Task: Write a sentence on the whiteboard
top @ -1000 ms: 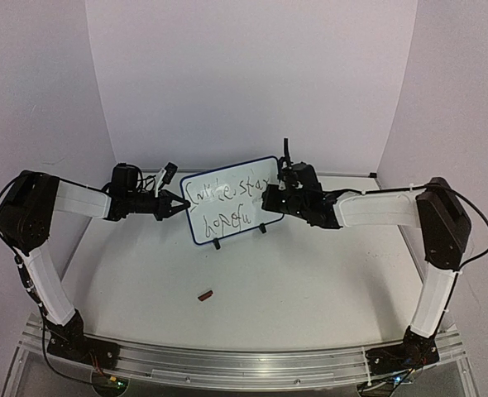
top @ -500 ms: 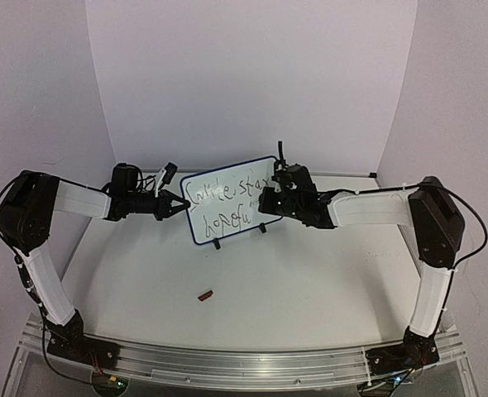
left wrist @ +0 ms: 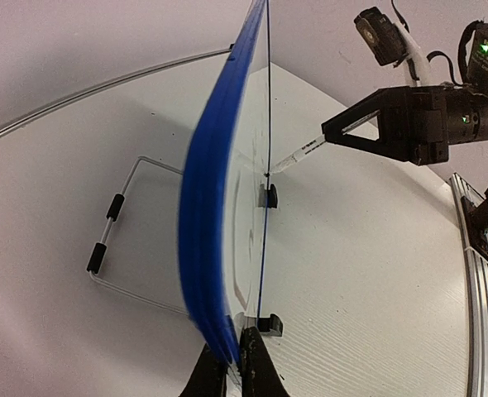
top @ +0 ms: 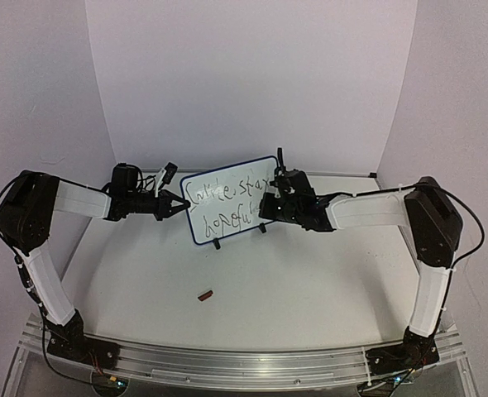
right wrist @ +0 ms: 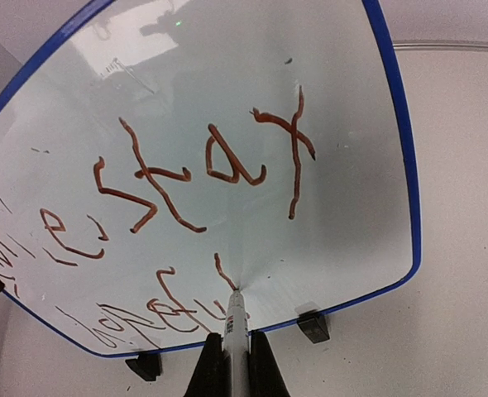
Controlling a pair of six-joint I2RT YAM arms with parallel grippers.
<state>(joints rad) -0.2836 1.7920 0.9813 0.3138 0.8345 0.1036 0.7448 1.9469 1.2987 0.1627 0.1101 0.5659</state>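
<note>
Whiteboard (right wrist: 351, 165) x1 w/ 2 feet (right wrist: 313, 326); sentence (right wrist: 203, 174) in 2 lines; 1 marker (right wrist: 235, 327).

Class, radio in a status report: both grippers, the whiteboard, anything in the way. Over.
Left gripper shut on whiteboard edge. Right gripper shut on marker, tip on board at end of sentence second line. Small dark piece on table, apart from board.

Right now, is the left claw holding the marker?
No, the left claw pinches the blue frame of the whiteboard, while the marker sits in the right claw.
</note>
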